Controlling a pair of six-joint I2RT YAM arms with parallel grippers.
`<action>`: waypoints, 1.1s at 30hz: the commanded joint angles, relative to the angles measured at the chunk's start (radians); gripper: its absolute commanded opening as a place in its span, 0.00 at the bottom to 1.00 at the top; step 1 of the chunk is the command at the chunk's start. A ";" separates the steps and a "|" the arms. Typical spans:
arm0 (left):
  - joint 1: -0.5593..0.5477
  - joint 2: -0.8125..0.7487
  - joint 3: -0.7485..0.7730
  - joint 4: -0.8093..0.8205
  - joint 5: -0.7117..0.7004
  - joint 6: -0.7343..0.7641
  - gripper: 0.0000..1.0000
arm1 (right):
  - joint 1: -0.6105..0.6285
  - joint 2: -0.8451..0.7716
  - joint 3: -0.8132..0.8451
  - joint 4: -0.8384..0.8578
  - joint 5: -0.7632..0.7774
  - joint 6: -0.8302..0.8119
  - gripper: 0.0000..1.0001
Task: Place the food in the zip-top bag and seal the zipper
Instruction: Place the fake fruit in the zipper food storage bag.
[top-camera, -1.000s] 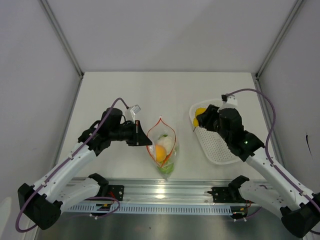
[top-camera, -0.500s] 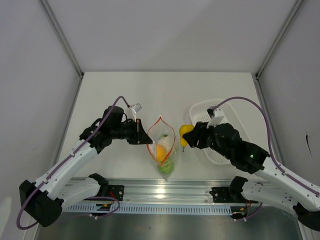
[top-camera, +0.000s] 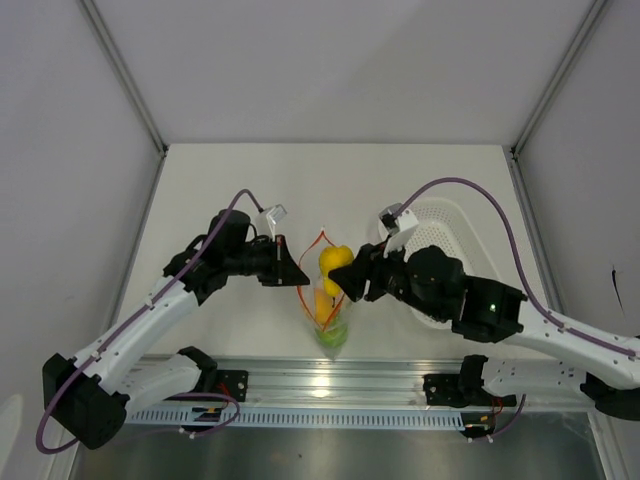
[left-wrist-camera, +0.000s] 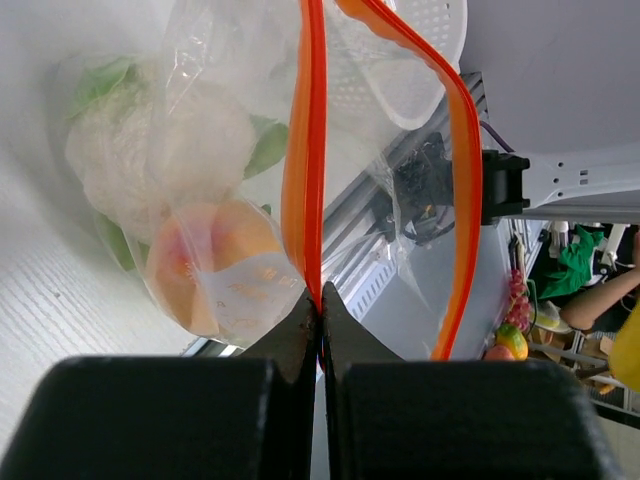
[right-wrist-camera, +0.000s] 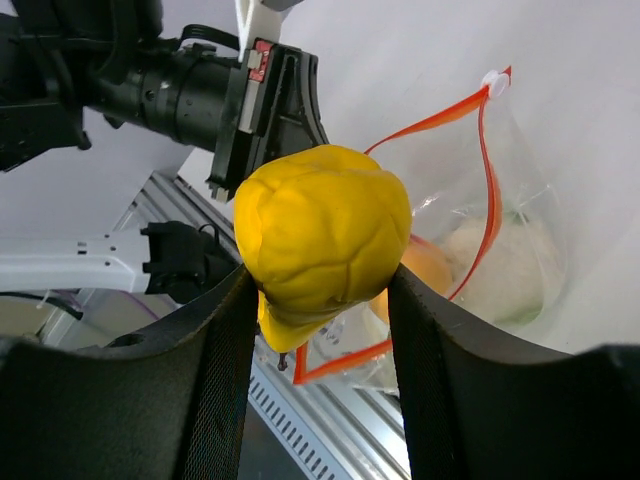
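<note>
The clear zip-top bag (top-camera: 326, 315) stands open at the table's near middle, its red-orange zipper (top-camera: 304, 285) spread wide. Inside it are an orange fruit (left-wrist-camera: 205, 265), a whitish piece (left-wrist-camera: 150, 150) and green pieces (left-wrist-camera: 100, 80). My left gripper (top-camera: 292, 276) is shut on the zipper's left lip (left-wrist-camera: 305, 170) and holds the mouth open. My right gripper (top-camera: 341, 272) is shut on the yellow pear (top-camera: 335, 262) and holds it over the bag's mouth; the pear (right-wrist-camera: 320, 235) fills the right wrist view, with the bag (right-wrist-camera: 470, 250) behind it.
The white perforated basket (top-camera: 440, 230) lies at the right, partly hidden under my right arm. A metal rail (top-camera: 320, 385) runs along the table's near edge. White walls close in both sides and the back.
My right gripper has carried the yellow pear leftward from the basket to above the bag's mouth. My left gripper has stayed on the zipper lip, holding the bag open.
</note>
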 joint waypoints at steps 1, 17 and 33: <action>0.007 -0.008 0.010 0.042 0.032 -0.008 0.01 | 0.010 0.076 0.059 0.028 0.078 0.018 0.15; 0.005 -0.111 -0.073 0.120 0.083 -0.077 0.00 | 0.066 0.207 0.145 -0.170 0.270 0.164 0.96; 0.005 -0.129 -0.090 0.132 0.089 -0.073 0.01 | 0.143 0.029 -0.004 -0.270 0.408 0.219 0.95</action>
